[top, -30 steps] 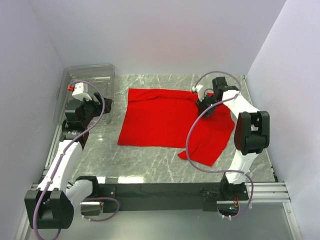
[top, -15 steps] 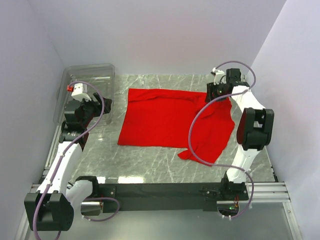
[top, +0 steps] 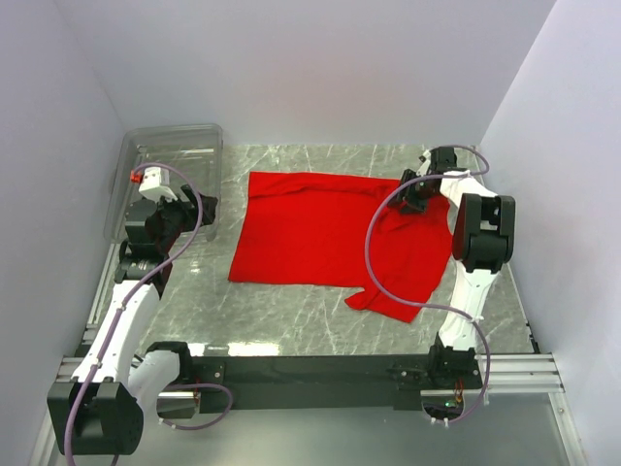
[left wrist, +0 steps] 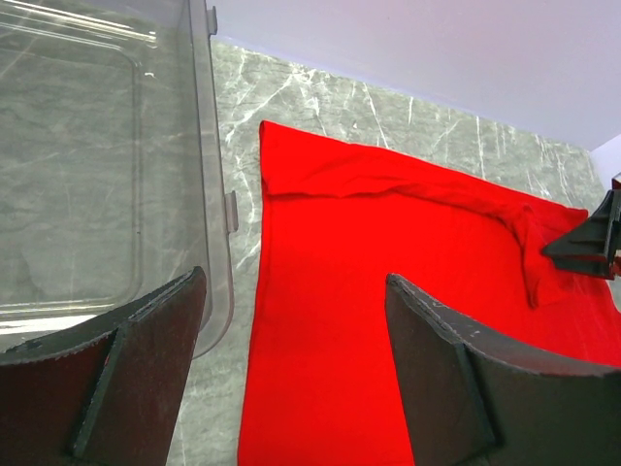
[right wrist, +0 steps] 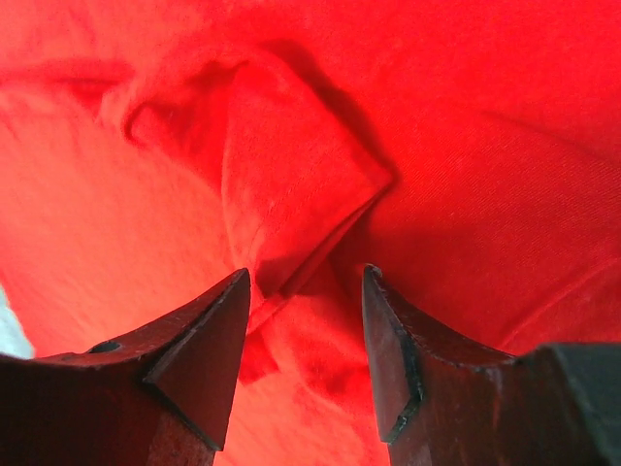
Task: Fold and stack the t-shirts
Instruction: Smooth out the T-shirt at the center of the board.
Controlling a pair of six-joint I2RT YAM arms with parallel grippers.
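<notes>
A plain bright red t-shirt (top: 320, 238) lies partly folded on the marble table, its right part rumpled with a flap near the front (top: 388, 303). It shows in the left wrist view (left wrist: 388, 291) and fills the right wrist view (right wrist: 310, 146). My right gripper (top: 412, 194) is open, low over the shirt's far right corner, its fingers either side of a folded sleeve (right wrist: 291, 204). My left gripper (top: 184, 216) is open and empty above the table left of the shirt, near the bin.
A clear plastic bin (top: 160, 175) stands at the far left of the table; it shows in the left wrist view (left wrist: 87, 175). Pale walls close in the back and both sides. The black rail (top: 310, 369) runs along the near edge.
My right gripper has swung from over the shirt's upper right out to the far right corner and come down close on it. The shirt's right edge has shifted a little. The left arm barely moved.
</notes>
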